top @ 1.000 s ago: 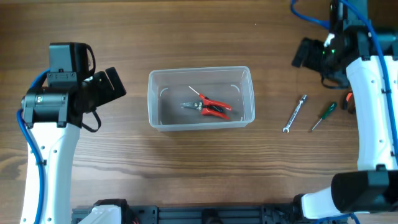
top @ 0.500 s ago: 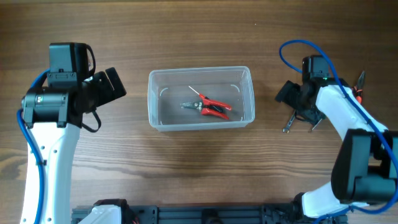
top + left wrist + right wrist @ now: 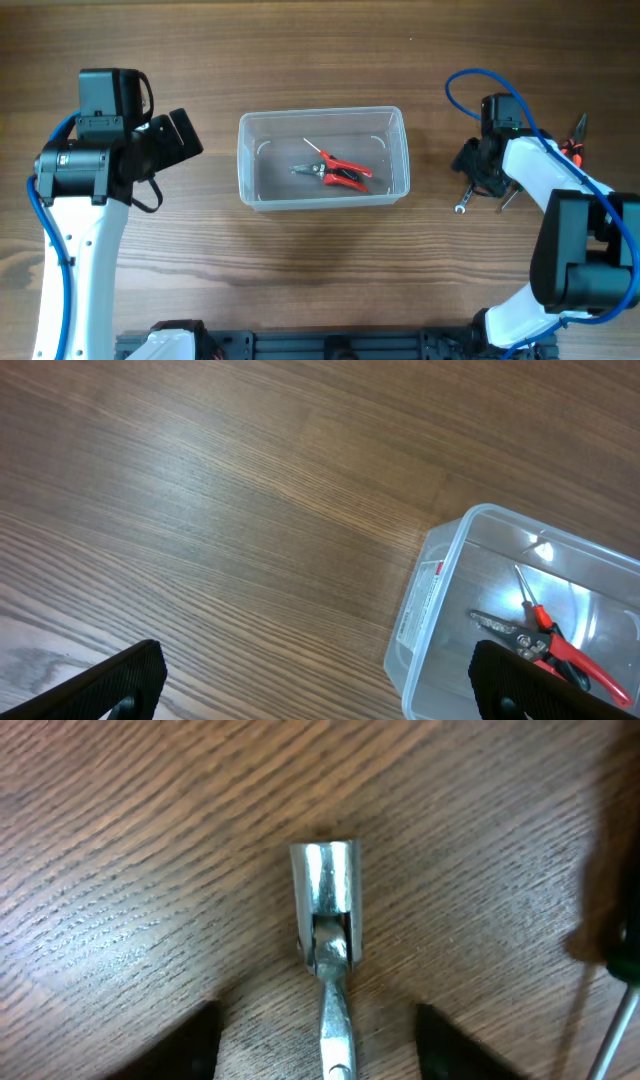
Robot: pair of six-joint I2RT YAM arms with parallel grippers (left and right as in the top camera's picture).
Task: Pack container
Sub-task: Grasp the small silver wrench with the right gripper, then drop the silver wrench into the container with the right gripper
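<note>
The container [image 3: 322, 114], a clear plastic tub, sits mid-table with red-handled pliers [image 3: 337, 173] inside. It also shows in the left wrist view [image 3: 432, 590], with the pliers [image 3: 552, 650]. My left gripper [image 3: 186, 137] is open and empty, left of the tub [image 3: 320, 682]. My right gripper [image 3: 481, 178] is low over a silver wrench [image 3: 461, 207]. In the right wrist view its open fingers [image 3: 320, 1045] straddle the wrench shaft [image 3: 326, 910], not touching it.
A green-handled screwdriver [image 3: 618, 1000] lies just right of the wrench. An orange-handled tool [image 3: 572, 149] lies at the far right, partly under the right arm. Blue cable loops above the right wrist. Bare wood surrounds the tub.
My right arm has swung from the back right down over the wrench and settled with its fingers either side of the shaft. The left arm, tub and pliers have not moved.
</note>
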